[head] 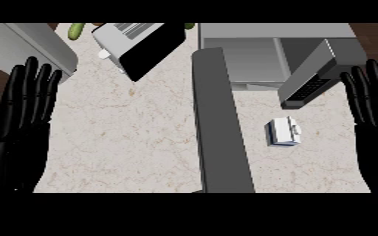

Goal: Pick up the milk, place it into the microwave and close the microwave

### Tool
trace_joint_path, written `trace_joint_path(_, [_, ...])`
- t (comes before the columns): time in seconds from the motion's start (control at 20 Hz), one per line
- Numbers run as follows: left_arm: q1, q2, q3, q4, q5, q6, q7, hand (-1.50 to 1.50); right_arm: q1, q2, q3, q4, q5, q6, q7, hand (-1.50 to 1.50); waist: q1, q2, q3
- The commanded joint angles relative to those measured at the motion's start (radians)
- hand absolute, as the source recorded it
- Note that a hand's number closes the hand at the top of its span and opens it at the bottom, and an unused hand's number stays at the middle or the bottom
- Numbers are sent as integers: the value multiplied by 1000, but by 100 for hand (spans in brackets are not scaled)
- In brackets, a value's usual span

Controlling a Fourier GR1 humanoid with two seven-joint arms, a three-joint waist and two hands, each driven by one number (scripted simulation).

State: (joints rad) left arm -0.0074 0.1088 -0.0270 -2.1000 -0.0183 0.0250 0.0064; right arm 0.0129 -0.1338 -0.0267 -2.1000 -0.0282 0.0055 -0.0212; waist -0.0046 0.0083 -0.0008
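Right hand (pixel 363 100) and left hand (pixel 26 105) are spread, holding nothing. The milk (pixel 284 131) sits untouched on the table (pixel 125 140) before the open microwave (pixel 251 55); picking, placing and closing all remain.

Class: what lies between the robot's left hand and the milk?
In the head view, bare counter and then the open dark grey microwave door lie between the left hand and the milk.
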Motion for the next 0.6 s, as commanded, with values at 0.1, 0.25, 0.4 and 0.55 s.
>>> trace_joint_path(0.1, [44,-38,-38,29,-28,-2,-30,-150,89,31,17,-95,85,-44,47,-150,2,-10,1])
trace_joint_path(0.25, [70,-57,-33,41,-32,19,-47,-150,223,76,36,-113,145,-77,-38,-150,-2,-10,1])
trace_joint_path(0.4, [164,-107,-84,52,168,102,-39,-150,228,71,62,-110,73,-40,97,-150,2,-11,0])
trace_joint_path(0.55, [226,-108,-178,86,149,154,-134,-150,289,111,102,-127,103,-55,57,-150,1,-11,0])
